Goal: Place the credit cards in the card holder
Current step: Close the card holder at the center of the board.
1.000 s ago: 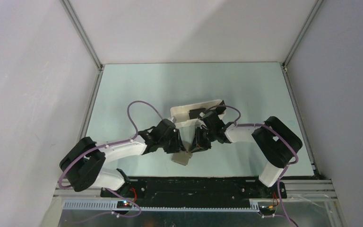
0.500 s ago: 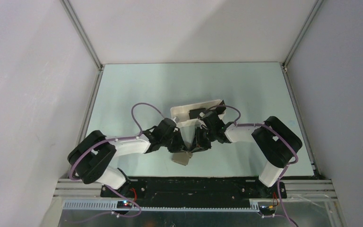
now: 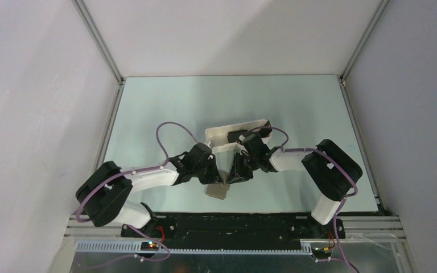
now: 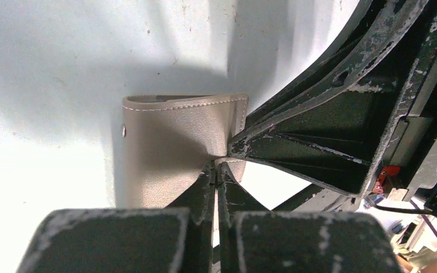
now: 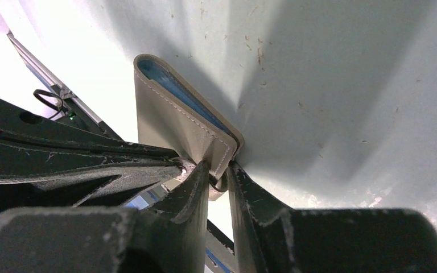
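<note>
The grey-brown card holder (image 3: 218, 191) sits folded on the table between my two grippers, near the front edge. In the left wrist view my left gripper (image 4: 217, 169) is shut on a thin edge of the card holder (image 4: 168, 151). In the right wrist view my right gripper (image 5: 219, 169) is shut on a corner of the card holder (image 5: 168, 122), whose light blue inner pocket (image 5: 173, 91) shows along the fold. Two dark credit cards lie in the white tray, partly hidden by my right wrist. No card is in either gripper.
The long white tray (image 3: 219, 135) lies just behind both grippers. The right gripper's fingers (image 4: 318, 142) crowd the left wrist view. The black base rail (image 3: 233, 222) runs close in front of the card holder.
The left arm's elbow swung slightly right and then back. Both grippers and the card holder have stayed almost in place.
</note>
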Motion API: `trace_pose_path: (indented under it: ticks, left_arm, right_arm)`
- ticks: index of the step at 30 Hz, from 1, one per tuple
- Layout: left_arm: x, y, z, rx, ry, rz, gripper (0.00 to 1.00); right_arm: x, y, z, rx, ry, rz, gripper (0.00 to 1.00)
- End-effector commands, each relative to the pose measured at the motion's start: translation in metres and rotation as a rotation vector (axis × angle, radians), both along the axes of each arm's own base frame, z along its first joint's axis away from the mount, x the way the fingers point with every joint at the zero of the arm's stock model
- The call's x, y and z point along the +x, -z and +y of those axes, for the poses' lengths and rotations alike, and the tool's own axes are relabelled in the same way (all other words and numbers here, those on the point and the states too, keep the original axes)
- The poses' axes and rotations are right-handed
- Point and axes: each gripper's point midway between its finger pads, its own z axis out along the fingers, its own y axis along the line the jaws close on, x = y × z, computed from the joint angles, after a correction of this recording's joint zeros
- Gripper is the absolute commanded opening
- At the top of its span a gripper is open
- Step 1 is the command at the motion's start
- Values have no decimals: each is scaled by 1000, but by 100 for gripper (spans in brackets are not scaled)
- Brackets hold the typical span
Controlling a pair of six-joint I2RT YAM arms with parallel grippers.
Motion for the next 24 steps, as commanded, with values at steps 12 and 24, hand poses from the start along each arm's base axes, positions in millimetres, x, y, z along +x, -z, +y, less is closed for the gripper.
trace_pose_path:
  ticks: [12,24]
  left_arm:
    - [0,12,4,124,73,-21,0]
    - [8,-1,11,154,49,-94,0]
  right_arm:
    - [-13,45,-51,-251,23,10,27]
    - [-22,25,-47,-217,18,-13,56]
